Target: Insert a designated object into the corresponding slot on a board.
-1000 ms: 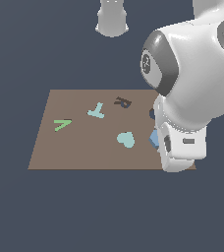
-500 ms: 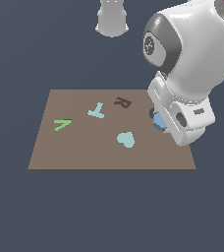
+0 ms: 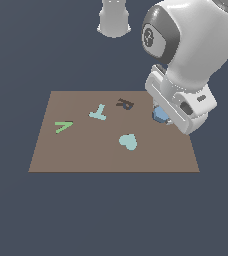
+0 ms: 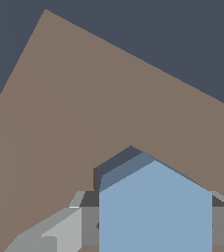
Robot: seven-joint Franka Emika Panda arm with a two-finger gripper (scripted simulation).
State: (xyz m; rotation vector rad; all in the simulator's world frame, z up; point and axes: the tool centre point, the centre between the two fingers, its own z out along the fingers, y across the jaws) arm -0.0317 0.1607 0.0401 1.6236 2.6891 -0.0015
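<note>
Blue, flat-sided and faceted, the block (image 3: 160, 115) sits clamped in the gripper (image 3: 162, 118); in the wrist view it fills the space between the two grey fingers (image 4: 60, 231), the dark edge of the slot along one facet, so the gripper is closed on it and carrying it. Against the board (image 3: 86, 155), the block has moved in half a second from about the middle of the board's depth, on the exterior view's right, back toward the rear part of that same side; a second ago it was lower and nearer the front edge, half hidden behind the arm. It now appears to hang just above the board's surface, beside the dark R cut-out (image 3: 125, 104) and behind the heart (image 3: 128, 142); whether it touches the board I cannot tell.

Part of the slot is visible in the wrist view, as a dark angular opening just beyond the block's upper-left edge, and in the exterior view the hand covers that part of the board. The hole lies under or near the gripper, and my guess is that the carry is nearly over; what remains would be lining up the hexagon's facets and lowering. The T (image 3: 98, 112) and the green shape (image 3: 63, 126) lie well apart, across the board, untouched.
</note>
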